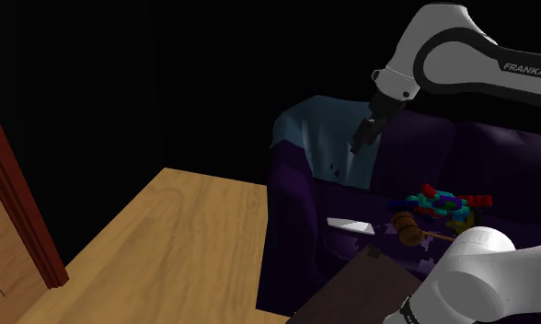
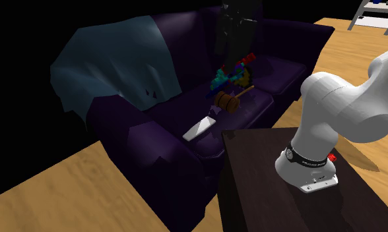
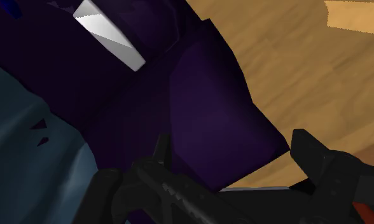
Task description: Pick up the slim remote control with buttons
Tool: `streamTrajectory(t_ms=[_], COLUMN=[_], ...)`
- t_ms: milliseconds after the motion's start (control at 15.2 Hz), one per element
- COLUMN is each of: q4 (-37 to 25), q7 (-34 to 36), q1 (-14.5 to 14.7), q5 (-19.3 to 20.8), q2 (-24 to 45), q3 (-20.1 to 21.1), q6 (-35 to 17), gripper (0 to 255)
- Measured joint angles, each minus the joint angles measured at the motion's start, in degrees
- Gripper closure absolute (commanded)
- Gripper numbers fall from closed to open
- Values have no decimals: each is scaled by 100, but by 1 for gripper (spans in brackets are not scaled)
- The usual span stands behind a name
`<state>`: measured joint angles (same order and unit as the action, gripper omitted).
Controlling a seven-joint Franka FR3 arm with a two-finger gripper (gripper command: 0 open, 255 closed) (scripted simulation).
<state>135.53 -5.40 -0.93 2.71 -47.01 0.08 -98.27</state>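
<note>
A slim pale grey remote (image 1: 350,224) (image 2: 200,128) (image 3: 109,35) lies flat on the seat of a dark purple sofa (image 1: 305,230) (image 2: 166,142) (image 3: 205,108), near its front edge. My black gripper (image 1: 360,145) (image 2: 222,45) (image 3: 243,175) hangs in the air well above the seat, by the sofa's back and over the teal blanket (image 1: 328,138) (image 2: 113,62) (image 3: 27,146). Its fingers stand apart with nothing between them. The remote is far beyond the fingertips in the wrist view.
A wooden mallet (image 1: 408,227) (image 2: 227,100) and a many-coloured toy (image 1: 443,201) (image 2: 232,74) lie on the seat just beyond the remote. My dark stand (image 2: 265,198) is close to the sofa's front. Wooden floor (image 1: 167,248) (image 3: 306,63) surrounds it; a reddish door frame (image 1: 20,202) stands at the shoulder view's left.
</note>
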Motion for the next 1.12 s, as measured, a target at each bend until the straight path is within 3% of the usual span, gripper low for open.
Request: streamTrajectory(t_ms=[396, 1122], q4=[700, 1936], q7=[-599, -2432], q1=[19, -121], q5=[205, 984], q2=[-94, 471], q3=[-381, -1703], q6=[-522, -2119], gripper=[0, 0])
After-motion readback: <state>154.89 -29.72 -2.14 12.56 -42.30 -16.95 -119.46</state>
